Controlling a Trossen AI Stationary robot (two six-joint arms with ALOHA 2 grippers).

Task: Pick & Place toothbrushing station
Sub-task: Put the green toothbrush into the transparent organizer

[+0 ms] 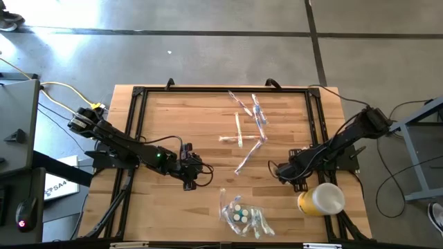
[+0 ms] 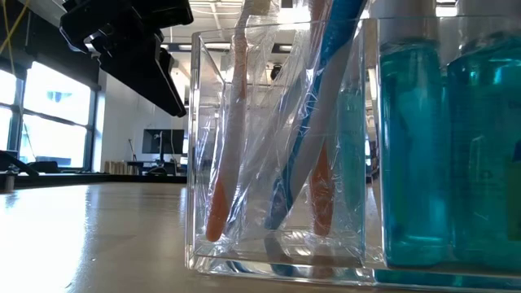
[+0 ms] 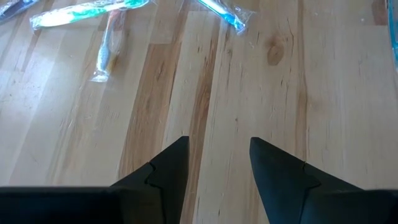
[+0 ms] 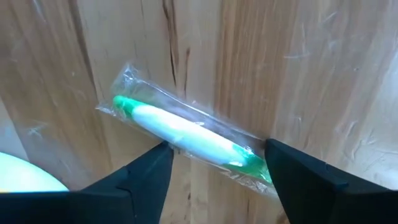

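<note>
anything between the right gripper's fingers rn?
Yes. In the right wrist view, a wrapped green-and-white toothbrush lies on the wooden table across the gap of the open right gripper. The fingers flank it; no grip shows yet.

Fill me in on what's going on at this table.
A two-arm robot is sorting wrapped toothbrushes into a clear holder at the table's near edge, which already has some in it. The right end effector is low over the wood, open, straddling a green-and-white wrapped toothbrush that still lies flat. A yellow cup lies beside that arm. The left end effector waits open and empty over bare wood. More wrapped toothbrushes are scattered mid-table.
</note>
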